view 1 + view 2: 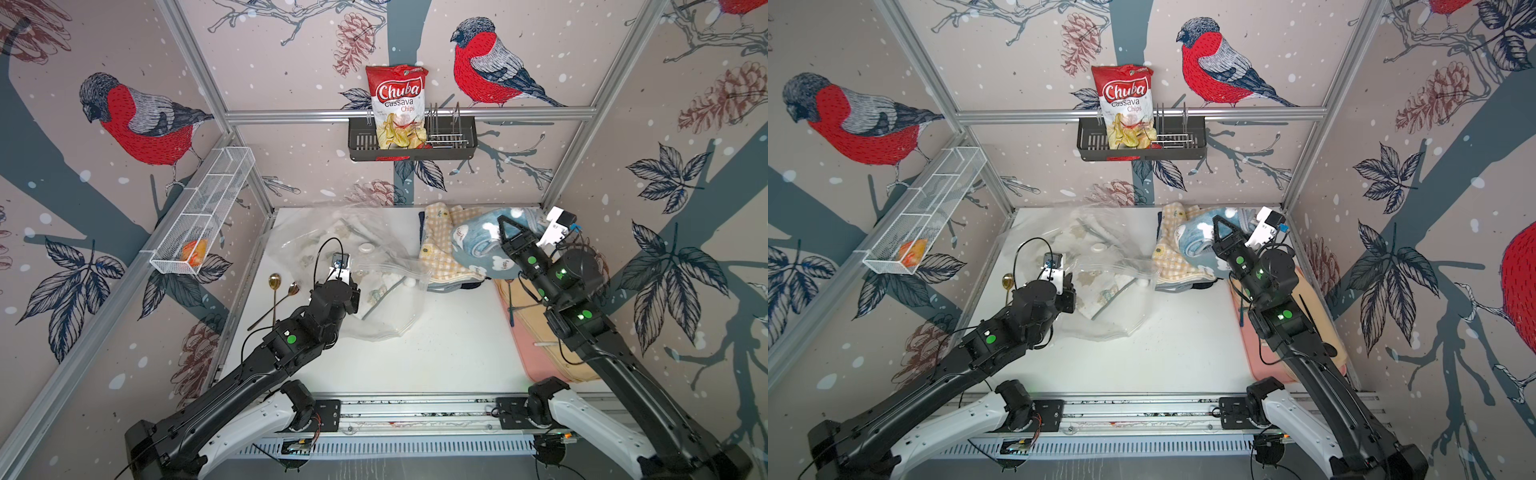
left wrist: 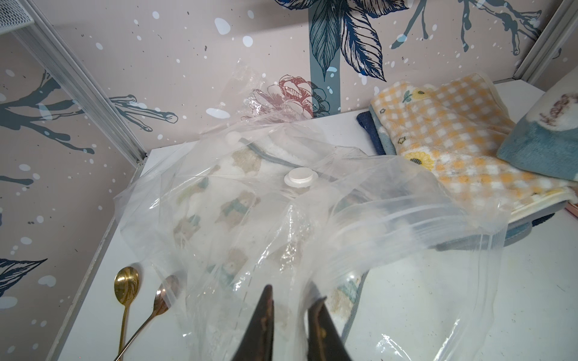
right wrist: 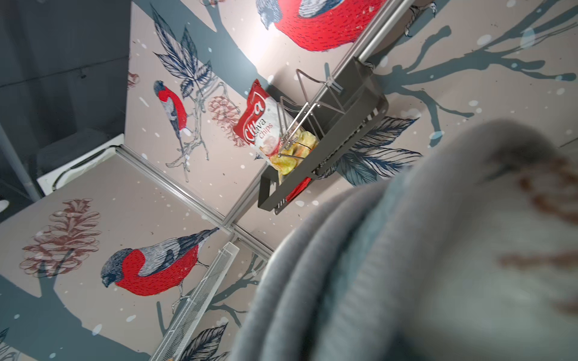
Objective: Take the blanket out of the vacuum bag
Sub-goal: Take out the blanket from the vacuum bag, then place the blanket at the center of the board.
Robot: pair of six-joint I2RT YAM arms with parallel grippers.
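the left gripper (image 2: 292,304) is holding its jaws at a narrow gap and pinching a raised fold of the vacuum bag (image 2: 312,218), whose clear plastic is tenting up toward the fingertips. straight ahead of those jaws the white valve cap (image 2: 301,177) is sitting on the bag's face, and the bear-print blanket (image 2: 219,200) is lying beneath it, inside the bag. the zip-seal edge (image 2: 422,225) is trailing off to one side of the jaws, while two spoons (image 2: 126,283) are lying on the other side, just beside the bag's edge. the right gripper (image 1: 503,224) is showing its jaws closed together, their tips at a bunched blue blanket (image 1: 473,249), with a yellow checked cloth (image 1: 436,253) beneath; whether those jaws are pinching any fleece cannot be told.
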